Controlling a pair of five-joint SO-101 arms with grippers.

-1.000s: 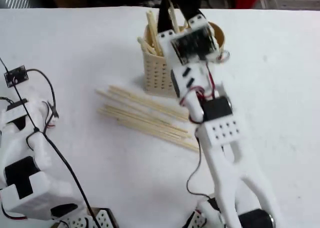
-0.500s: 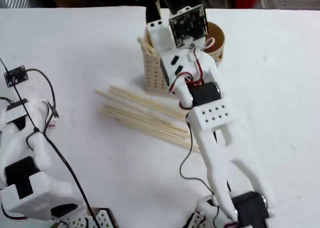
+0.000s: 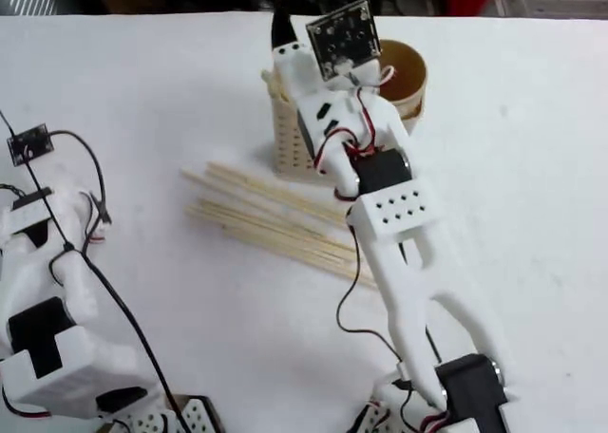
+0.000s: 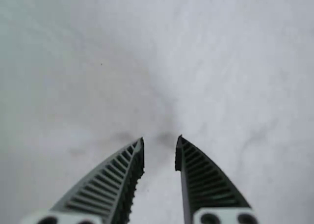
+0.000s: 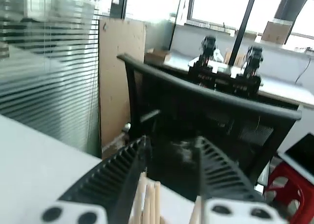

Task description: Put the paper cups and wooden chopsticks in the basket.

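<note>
Right wrist view: your right gripper (image 5: 171,139), fingers parted and empty (left gripper (image 4: 160,138) narrowly parted too), sits over the basket (image 3: 290,150); lifting carelessly could snag upright chopsticks (image 5: 149,204), tipping it.

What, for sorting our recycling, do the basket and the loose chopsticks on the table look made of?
The basket looks like moulded plastic: cream, matte, with a regular grid of small holes in its wall. The chopsticks look like bare wood, possibly bamboo: pale tan, unvarnished, thin and straight.
</note>
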